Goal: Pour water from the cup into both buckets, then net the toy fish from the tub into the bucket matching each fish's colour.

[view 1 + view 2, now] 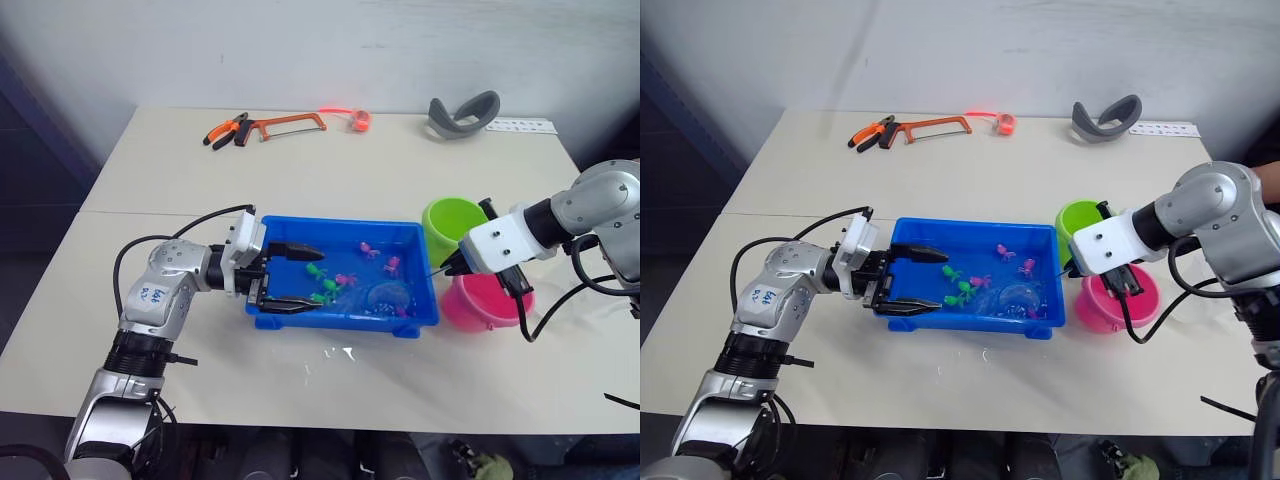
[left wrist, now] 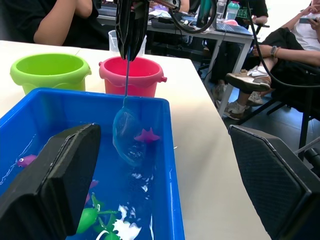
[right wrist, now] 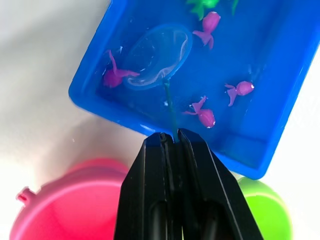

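The blue tub point(image 1: 262, 310) holds water and several toy fish, pink ones point(image 3: 204, 116) and green ones point(image 1: 320, 295). My right gripper point(image 3: 171, 136) is shut on the thin handle of a small net, above the tub's right end and between the buckets. The net's hoop point(image 3: 157, 57) dips into the water, with a pink fish point(image 3: 117, 76) at its edge. The lime green bucket point(image 1: 452, 222) and pink bucket point(image 1: 480, 305) stand just right of the tub. My left gripper point(image 1: 305, 277) is open at the tub's left end. A clear cup point(image 2: 114, 42) peeks out behind the pink bucket.
At the table's far edge lie pliers point(image 1: 225, 130), a hacksaw point(image 1: 290, 124), a small orange item point(image 1: 358, 120), a grey curved band point(image 1: 462, 115) and a white strip point(image 1: 520, 126). Water drops point(image 1: 340, 352) lie before the tub. People point(image 2: 60, 20) sit beyond the table.
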